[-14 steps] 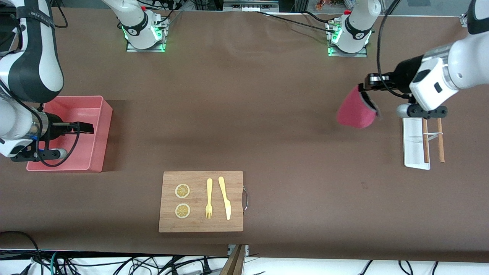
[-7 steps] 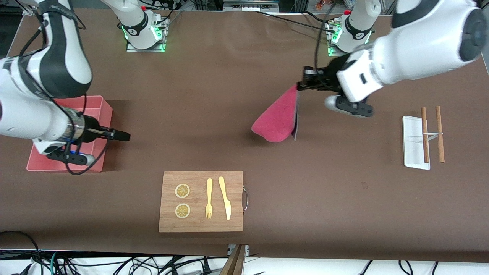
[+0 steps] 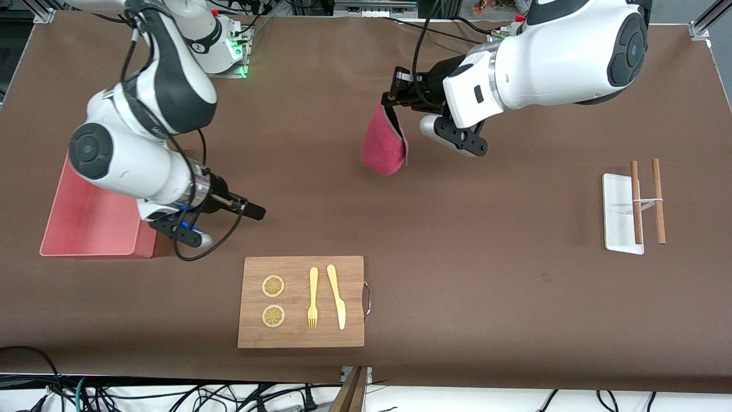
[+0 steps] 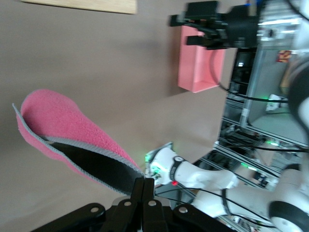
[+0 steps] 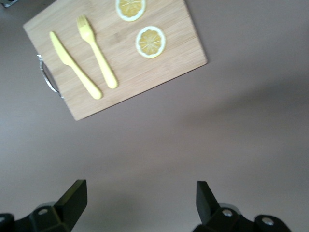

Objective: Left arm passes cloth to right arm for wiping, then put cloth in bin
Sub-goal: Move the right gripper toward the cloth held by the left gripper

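Note:
The crimson-pink cloth [image 3: 383,146] hangs folded from one corner, its dark grey reverse side [image 4: 96,164] showing, over the table's middle. My left gripper [image 3: 391,100] is shut on that corner, with its fingers [image 4: 147,186] pressed together on the grey edging. My right gripper [image 3: 256,211] is in the air over bare table between the bin and the wooden board, its fingers [image 5: 73,194] spread wide with nothing between them. The pink bin [image 3: 86,220] sits at the right arm's end of the table, partly hidden by that arm. It also shows in the left wrist view as the pink bin [image 4: 195,67].
A wooden board [image 3: 301,301] with two lemon slices [image 3: 273,285], a yellow fork [image 3: 313,297] and a knife [image 3: 337,296] lies near the front edge. A small white tray [image 3: 620,213] with two wooden sticks [image 3: 657,200] sits toward the left arm's end.
The left arm has swung the cloth from beside the white tray to over the table's middle. The right gripper has moved off the bin toward the middle, still open.

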`<control>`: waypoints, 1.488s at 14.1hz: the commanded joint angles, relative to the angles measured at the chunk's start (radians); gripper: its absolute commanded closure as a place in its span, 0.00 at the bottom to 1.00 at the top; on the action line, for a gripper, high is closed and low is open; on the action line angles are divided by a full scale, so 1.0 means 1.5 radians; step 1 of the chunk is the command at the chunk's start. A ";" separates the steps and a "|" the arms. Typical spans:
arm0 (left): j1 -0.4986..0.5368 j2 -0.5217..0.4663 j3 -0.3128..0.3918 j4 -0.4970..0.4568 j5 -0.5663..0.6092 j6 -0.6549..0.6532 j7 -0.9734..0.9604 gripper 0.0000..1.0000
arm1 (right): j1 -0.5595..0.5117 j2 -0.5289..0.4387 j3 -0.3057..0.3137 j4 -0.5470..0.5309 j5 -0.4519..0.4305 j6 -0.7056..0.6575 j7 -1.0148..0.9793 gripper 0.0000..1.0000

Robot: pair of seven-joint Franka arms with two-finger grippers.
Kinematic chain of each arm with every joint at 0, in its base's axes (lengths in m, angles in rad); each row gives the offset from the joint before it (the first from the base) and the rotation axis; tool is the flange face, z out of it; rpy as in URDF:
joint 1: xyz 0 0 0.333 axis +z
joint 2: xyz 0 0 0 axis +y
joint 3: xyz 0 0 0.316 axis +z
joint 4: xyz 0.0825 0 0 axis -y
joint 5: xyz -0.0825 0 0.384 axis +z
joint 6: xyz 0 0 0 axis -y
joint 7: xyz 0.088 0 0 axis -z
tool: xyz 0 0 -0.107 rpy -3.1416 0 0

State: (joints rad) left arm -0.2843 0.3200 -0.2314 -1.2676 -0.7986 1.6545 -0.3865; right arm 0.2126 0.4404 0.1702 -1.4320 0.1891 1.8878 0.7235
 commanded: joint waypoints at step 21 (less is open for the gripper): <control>-0.030 0.017 0.006 0.076 -0.068 0.024 -0.007 1.00 | 0.043 0.116 0.048 0.047 0.222 -0.028 0.144 0.00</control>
State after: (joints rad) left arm -0.3214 0.3279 -0.2301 -1.1857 -0.8745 1.6890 -0.3915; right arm 0.2762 0.5935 0.2271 -1.3730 0.4845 1.8704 0.9015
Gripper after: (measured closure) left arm 0.987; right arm 0.000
